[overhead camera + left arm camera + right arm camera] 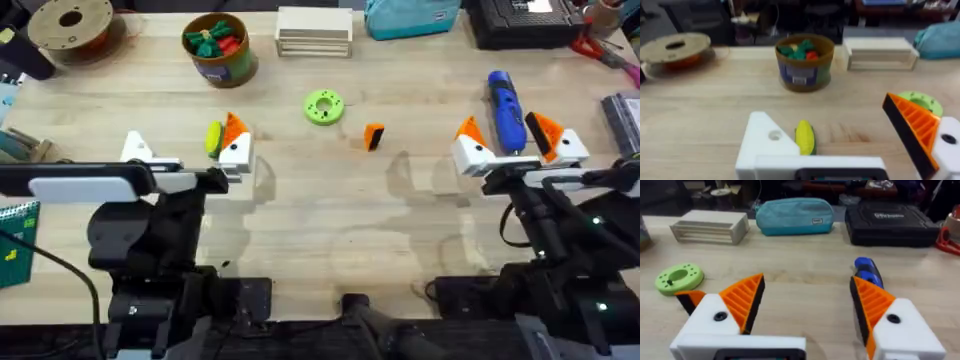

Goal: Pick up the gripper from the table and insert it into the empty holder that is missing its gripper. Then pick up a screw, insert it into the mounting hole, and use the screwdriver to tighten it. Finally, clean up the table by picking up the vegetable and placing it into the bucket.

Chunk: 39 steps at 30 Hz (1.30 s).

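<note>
Overhead, the small orange wedge gripper (373,135) lies mid-table, the blue cylindrical screwdriver (506,108) between the spread right gripper (508,132).

Left wrist: the plain white holder (765,140) is clear of the yellow vegetable (805,137); left gripper (847,137) spread, round bucket (804,62) beyond.

Right wrist: ribbed orange pads (745,297) apart.

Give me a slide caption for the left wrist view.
Left pincer open, missing one orange finger, yellow vegetable between its jaws, bucket beyond.

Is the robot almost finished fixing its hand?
Not yet, nothing looks done. The gripper lies loose on the table, the holder has no orange finger, and the screwdriver lies untouched. The vegetable sits by the holder, not in the bucket.
</note>
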Tool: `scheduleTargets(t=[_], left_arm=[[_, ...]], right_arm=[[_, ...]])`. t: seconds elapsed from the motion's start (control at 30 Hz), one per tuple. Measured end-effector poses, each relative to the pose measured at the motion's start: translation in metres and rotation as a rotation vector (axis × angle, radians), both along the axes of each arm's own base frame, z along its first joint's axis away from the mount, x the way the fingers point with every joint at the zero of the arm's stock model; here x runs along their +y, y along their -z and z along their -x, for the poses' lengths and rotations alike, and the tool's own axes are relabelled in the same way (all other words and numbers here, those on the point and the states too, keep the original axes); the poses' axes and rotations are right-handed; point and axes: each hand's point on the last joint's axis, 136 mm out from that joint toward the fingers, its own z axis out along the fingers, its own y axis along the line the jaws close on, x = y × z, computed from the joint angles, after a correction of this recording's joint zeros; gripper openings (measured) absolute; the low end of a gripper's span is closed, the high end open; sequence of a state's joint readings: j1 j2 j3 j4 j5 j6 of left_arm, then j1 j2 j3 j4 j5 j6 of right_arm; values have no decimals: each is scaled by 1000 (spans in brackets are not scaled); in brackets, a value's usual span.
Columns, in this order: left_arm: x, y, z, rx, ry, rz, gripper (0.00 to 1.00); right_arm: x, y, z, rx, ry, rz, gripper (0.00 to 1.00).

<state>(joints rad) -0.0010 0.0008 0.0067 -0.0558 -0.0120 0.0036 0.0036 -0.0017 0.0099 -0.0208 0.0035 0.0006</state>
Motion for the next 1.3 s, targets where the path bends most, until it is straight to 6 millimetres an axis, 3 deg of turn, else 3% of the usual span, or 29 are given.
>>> scheduleTargets(t=[0.07,0.2,0.3,0.47,0.73,0.9,1.07,1.3], left_arm=[[0,9,1,45,-2,0,985],[3,5,13,141,-19,2,985],[6,-15,22,182,-34,0,985],[11,-50,32,305,-64,-9,985],[14,-67,25,656,-75,-32,985],[14,-74,9,825,-75,-43,985],[15,-72,-10,925,-77,-50,985],[15,-42,-23,1058,-76,-57,985]], right_arm=[[-1,0,2,27,3,0,993],[-2,2,14,126,9,2,992],[-2,-9,21,165,11,2,992],[-2,-46,26,217,11,3,992],[-2,-88,12,406,10,4,992],[-2,-100,-1,558,10,6,991],[-2,-102,-12,662,10,7,990],[-2,-100,-20,683,10,7,991]])
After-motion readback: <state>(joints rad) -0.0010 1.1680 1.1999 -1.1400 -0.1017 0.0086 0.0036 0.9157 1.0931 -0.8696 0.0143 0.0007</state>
